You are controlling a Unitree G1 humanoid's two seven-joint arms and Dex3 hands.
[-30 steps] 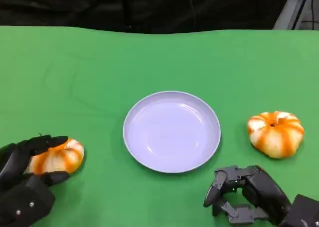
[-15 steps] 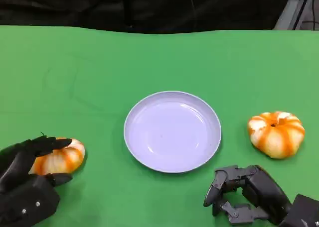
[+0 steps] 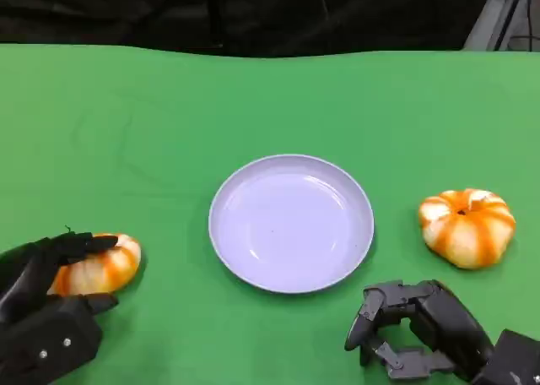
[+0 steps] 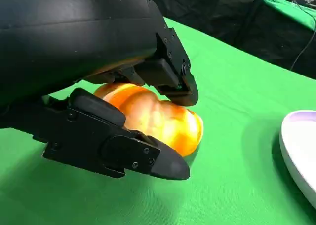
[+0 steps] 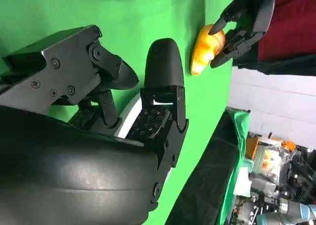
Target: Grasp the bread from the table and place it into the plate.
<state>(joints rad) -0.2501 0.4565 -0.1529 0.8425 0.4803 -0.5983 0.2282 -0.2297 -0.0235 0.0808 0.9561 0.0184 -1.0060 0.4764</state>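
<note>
Two orange-and-white striped bread rolls lay on the green table (image 3: 253,98), one at each side of a single plate (image 3: 291,223). The left bread (image 3: 94,265) sat near the table's front left, well apart from the plate, with the left hand (image 3: 46,305) around it: one finger lay over its top and another beside its near side. The left wrist view showed the fingers (image 4: 118,146) bracketing the bread above and below, but contact could not be told. The right bread (image 3: 467,225) sat untouched just beside the plate's right. The right hand (image 3: 413,330) rested near the front right, fingers curled inward on nothing. The right wrist view showed the far-off left hand (image 5: 244,22) at its bread, and a cluttered room beyond the table.
</note>
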